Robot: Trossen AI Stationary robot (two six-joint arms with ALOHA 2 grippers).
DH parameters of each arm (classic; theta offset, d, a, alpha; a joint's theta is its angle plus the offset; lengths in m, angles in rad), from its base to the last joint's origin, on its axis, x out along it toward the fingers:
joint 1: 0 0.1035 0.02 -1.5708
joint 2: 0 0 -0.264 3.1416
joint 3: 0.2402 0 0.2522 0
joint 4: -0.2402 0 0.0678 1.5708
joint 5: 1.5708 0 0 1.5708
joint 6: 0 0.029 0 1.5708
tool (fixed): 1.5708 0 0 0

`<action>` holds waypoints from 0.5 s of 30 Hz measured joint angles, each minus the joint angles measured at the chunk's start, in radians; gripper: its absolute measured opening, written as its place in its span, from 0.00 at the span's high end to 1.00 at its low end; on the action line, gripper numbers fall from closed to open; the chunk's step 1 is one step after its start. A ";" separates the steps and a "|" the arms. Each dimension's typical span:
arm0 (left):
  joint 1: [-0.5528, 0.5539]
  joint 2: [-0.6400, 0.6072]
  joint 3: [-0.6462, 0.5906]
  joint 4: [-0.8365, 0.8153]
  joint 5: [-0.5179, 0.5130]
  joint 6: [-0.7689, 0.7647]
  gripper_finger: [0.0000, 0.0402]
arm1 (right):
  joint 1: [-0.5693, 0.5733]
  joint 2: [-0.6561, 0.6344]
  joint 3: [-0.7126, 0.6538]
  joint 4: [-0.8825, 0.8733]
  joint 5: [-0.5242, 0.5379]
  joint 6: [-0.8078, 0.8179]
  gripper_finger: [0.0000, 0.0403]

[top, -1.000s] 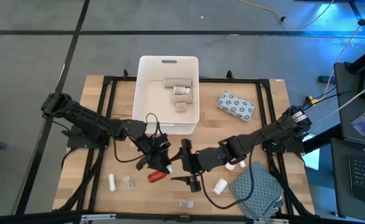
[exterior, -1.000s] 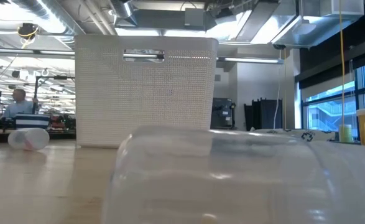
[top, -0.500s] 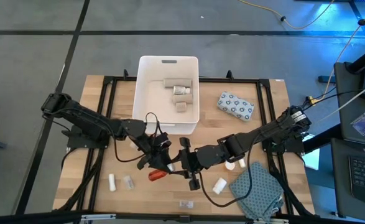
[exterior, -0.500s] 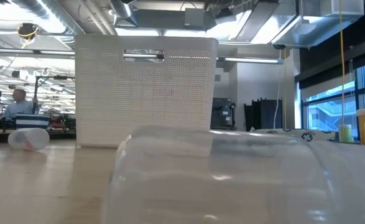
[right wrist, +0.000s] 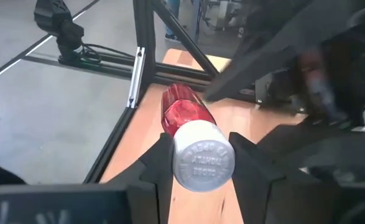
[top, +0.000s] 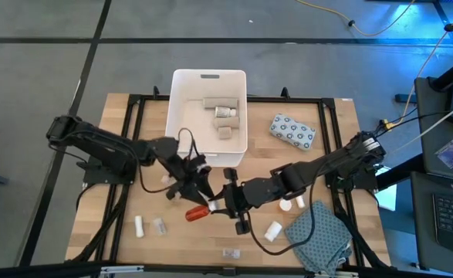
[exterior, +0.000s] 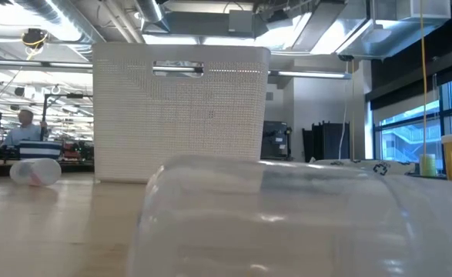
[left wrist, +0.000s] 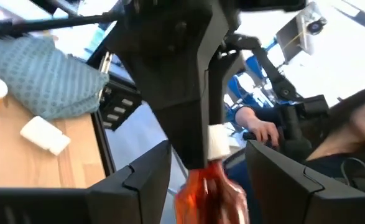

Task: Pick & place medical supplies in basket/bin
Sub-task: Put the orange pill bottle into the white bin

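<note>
On the left of the wooden surface (top: 118,224) a small white tube (top: 139,226) lay beside a clear vial (top: 159,225), both near the front edge and well apart from the arms. The left gripper (top: 197,191) sat just in front of the white tub (top: 181,108), its fingers parted wide on either side of the red bottle (top: 196,214) without pressing on it; in the left wrist view the bottle (left wrist: 208,190) showed between the two dark fingers (left wrist: 146,171) with clear gaps on both sides. The red bottle was held well above the surface, in front of the tub. The right gripper (top: 224,207) met it from the other side, its fingers drawn narrow and closed on the bottle's white cap (right wrist: 202,162), as the right wrist view showed. Inside the tub lay a few greyish boxes (top: 224,131) and a white bottle (top: 225,113). Another clear vial (top: 231,252) lay at the front edge. Farther right, a white bottle (top: 273,230) rested just beside the grey-teal cloth (top: 322,235), and a blue-dotted soft pack (top: 292,130) lay near the tub's right side. In the left wrist view a person (left wrist: 337,146) sat beyond the surface.
</note>
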 joint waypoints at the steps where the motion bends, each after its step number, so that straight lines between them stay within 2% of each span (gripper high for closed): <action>1: 0.020 -0.022 0.001 -0.004 0.011 0.007 0.50 | 0.000 0.000 0.019 -0.026 -0.008 -0.001 0.70; 6: 0.139 -0.154 0.001 -0.030 0.041 0.063 0.51 | 0.001 0.002 0.152 -0.179 -0.013 0.000 0.70; 11: 0.260 -0.326 0.002 -0.044 0.010 0.122 0.53 | -0.047 0.000 0.315 -0.382 0.135 -0.024 0.70; 13: 0.296 -0.384 0.002 -0.072 -0.023 0.158 0.54 | -0.099 -0.001 0.366 -0.435 0.191 -0.044 0.70; 15: 0.331 -0.434 0.002 -0.109 -0.031 0.194 0.54 | -0.171 -0.001 0.402 -0.465 0.197 -0.080 0.70</action>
